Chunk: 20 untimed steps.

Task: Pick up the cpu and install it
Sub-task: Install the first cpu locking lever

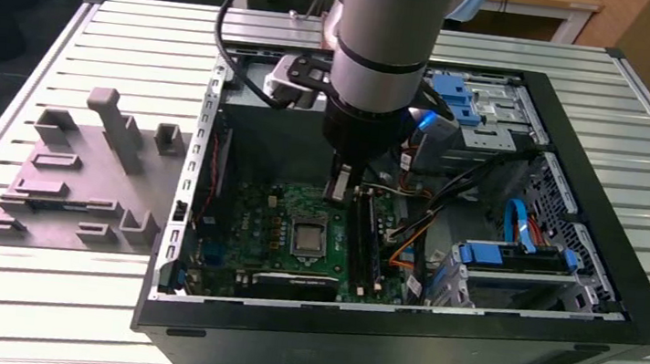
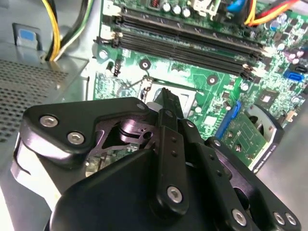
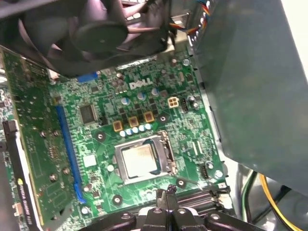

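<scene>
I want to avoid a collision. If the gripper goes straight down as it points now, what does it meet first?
Probably the motherboard, near the memory slots beside the socket. The gripper hangs over that edge, not over the cpu already in the socket. Depth is unclear.

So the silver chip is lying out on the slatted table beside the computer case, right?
Not quite. The cpu is not on the table; the first wrist view shows it sitting in its metal-framed socket on the green motherboard, inside the case.
</scene>
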### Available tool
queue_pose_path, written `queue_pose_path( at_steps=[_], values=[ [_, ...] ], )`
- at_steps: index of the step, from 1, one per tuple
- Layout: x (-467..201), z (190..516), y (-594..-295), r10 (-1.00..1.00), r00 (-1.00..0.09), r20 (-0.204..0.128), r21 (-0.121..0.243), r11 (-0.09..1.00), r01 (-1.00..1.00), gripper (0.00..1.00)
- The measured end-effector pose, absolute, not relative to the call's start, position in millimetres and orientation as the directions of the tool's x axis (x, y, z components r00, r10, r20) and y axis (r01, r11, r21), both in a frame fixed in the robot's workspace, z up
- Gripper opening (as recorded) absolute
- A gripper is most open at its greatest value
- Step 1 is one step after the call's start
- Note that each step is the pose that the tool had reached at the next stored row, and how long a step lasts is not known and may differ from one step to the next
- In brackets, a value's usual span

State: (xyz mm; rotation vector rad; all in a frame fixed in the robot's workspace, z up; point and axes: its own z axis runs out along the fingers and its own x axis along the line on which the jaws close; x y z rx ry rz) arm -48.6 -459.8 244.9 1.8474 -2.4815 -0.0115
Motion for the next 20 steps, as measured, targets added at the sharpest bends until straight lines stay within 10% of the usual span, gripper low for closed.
queue_pose_path(
  at_steps=[20],
  values=[
    [-35.9, 244.5, -443.0, -0.958, -0.286, 0.034, 0.035, 0.287, -0.957, 0.11]
  ],
)
